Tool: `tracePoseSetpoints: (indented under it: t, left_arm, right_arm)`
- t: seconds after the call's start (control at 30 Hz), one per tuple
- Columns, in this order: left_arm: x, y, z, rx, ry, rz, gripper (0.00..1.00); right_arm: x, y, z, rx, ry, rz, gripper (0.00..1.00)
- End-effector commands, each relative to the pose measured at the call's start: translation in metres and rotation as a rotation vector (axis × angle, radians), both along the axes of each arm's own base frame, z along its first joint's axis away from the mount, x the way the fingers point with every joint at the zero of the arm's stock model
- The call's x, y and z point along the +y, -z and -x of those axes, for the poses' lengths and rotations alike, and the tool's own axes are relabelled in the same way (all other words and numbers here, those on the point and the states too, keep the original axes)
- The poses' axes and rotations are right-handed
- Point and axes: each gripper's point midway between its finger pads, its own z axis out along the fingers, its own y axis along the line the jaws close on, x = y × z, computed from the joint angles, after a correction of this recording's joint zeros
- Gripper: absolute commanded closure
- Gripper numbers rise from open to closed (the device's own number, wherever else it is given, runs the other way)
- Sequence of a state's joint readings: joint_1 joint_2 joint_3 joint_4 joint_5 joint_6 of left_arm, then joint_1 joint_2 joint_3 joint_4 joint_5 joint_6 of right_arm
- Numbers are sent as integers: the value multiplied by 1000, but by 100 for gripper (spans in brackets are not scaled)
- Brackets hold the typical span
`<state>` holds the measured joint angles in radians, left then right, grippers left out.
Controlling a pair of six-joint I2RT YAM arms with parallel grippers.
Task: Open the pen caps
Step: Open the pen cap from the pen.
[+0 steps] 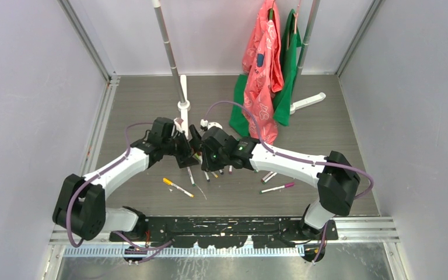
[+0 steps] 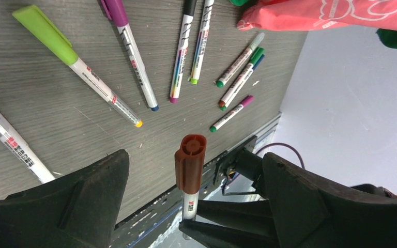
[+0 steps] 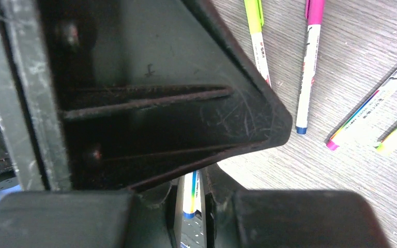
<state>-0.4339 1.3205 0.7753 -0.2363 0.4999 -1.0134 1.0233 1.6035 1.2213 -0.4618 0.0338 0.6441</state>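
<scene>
– Grey wood-grain tabletop point(image 1: 338, 146), boxed by white panel walls point(image 1: 29, 87) left, right and behind, with a metal rail point(image 1: 373, 227) along the near edge. How much room is there?
– Bare board shows on both outer sides. The two arms meet mid-table, just in front of the foot of the white rack pole point(image 1: 169, 55). Pink and green cloths point(image 1: 265, 70) hang at the back right.
– And the claws?
– The left gripper point(image 2: 194, 156) stands spread wide. A brown ribbed plastic cap point(image 2: 190, 163) sits upright between its fingers, touching neither, on its slim white-barrelled pen point(image 2: 188, 204). The right gripper point(image 1: 201, 154) is clenched on that pen's barrel, below the cap.
– The rest?
– Loose marker pens point(image 2: 134, 62) lie fanned on the board beyond, with lime, purple and black caps among them.
</scene>
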Motion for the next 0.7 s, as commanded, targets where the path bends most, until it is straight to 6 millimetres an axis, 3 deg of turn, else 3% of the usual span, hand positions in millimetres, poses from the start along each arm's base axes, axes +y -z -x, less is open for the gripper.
tracePoseSetpoints:
  t: [0.0,0.13,0.23,0.47,0.6,0.67]
  left_arm:
    - [-6,-42,-6,-117,-37,196,0]
    - [22,-35,-14,-29,-201,318,0]
    - [27,-35,-17,-14,-207,376,2]
    - [26,-33,-19,-6,-168,320,26]
    - [27,-30,-21,-4,-161,288,53]
    - [28,-26,-18,9,-153,262,59]
  right_arm:
    - [14,-29,-9,-67,-21,-72,99]
    - [10,-30,-9,-68,-21,-63,99]
    - [8,-28,-7,-67,-23,-57,99]
    - [12,-22,-4,-42,-38,-54,99]
    - [20,-22,-1,-17,-64,-65,99]
    - [22,-21,-2,-13,-68,-62,99]
